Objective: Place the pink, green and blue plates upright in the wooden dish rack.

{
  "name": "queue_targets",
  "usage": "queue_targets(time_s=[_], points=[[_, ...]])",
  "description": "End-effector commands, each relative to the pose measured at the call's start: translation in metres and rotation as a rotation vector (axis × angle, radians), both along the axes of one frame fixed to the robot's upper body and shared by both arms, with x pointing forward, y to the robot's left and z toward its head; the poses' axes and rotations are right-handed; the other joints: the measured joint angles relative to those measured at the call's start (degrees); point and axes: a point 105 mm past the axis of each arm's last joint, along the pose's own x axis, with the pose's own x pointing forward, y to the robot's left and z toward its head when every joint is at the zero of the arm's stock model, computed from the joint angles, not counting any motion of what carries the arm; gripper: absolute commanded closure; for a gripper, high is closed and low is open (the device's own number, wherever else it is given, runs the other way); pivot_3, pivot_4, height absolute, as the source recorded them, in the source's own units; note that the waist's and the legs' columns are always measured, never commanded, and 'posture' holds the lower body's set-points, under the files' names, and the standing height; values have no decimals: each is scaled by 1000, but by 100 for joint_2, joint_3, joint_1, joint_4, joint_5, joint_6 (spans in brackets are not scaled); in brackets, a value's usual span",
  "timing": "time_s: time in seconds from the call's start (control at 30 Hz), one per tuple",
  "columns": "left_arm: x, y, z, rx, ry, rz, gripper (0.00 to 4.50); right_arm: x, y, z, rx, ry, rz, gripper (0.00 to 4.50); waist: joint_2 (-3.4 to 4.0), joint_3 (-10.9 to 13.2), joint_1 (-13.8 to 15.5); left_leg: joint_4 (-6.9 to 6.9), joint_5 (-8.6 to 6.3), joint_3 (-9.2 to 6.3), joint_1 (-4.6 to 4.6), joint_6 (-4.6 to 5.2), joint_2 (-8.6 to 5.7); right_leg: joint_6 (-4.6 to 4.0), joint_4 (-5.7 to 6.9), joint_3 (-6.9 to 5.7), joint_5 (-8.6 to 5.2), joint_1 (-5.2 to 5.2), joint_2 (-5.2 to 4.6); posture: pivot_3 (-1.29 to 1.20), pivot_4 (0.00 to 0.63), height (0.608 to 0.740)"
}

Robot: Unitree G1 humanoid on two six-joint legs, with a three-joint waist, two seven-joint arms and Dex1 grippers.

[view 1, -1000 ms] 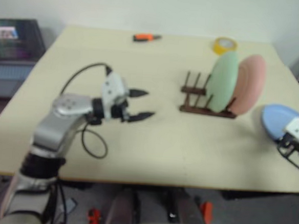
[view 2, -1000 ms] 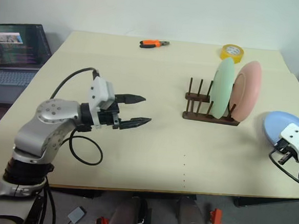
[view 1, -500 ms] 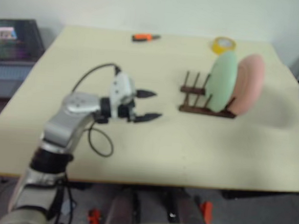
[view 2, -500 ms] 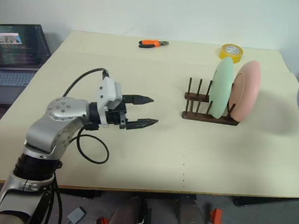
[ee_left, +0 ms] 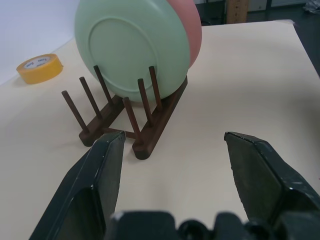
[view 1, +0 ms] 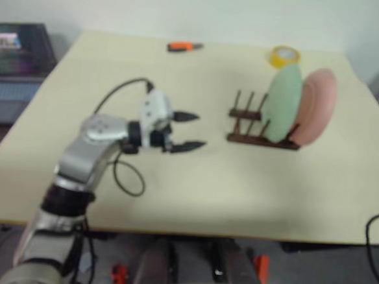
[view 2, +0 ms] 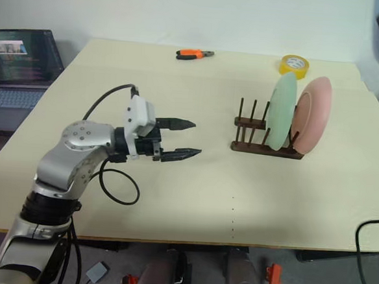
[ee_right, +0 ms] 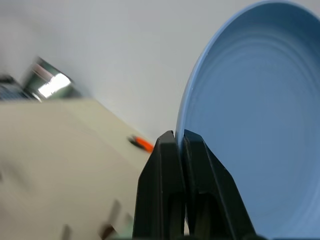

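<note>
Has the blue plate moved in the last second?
Yes. The blue plate has been lifted off the table, where it lay right of the wooden dish rack, pinched in the right gripper.

No text can be read in these pictures. The yellow tape roll [ee_left: 40, 67] carries some small dark print on its side, and the laptop screen [view 2: 18, 55] shows lines, but both are too small to read.

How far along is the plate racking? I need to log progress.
Two of three are done: the green plate and pink plate stand upright at one end of the wooden dish rack. In hand: the right gripper has its jaws shut on the blue plate's rim, held up off the table. Left: slotting it into the free pegs.
</note>
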Motion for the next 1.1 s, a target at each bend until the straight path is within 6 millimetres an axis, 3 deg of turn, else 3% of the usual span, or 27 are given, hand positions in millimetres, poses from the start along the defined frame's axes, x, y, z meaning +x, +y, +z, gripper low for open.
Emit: queue_targets(time_s=[0.03,0.23,0.4,0.77,1.1], points=[[-2,4,10,-14,-46,14,996,-7,29,12,97,-49,132,4462,0,0,-3,1,0,-3,-5,0,1,0,0,1,0,-3,-1,0,150,740],[-3,8,9,-20,-48,42,996,1,66,7,260,4,322,4462,1,0,3,0,0,-14,-29,0,6,-17,5,-4,9,-23,1,0,150,740],[-5,10,8,-25,-51,61,996,12,84,-16,326,123,403,4462,1,-1,5,1,1,-12,-56,1,4,-22,6,-8,14,-49,1,0,150,740],[-8,15,8,-23,-47,83,996,29,93,-51,428,297,442,4462,1,-1,4,2,1,-9,-60,1,4,-18,13,-13,13,-57,4,0,150,740],[-13,13,7,-21,-38,87,996,53,96,-81,480,417,363,4462,0,-1,1,1,1,-7,-60,1,4,-18,12,-14,13,-59,5,0,150,740]])
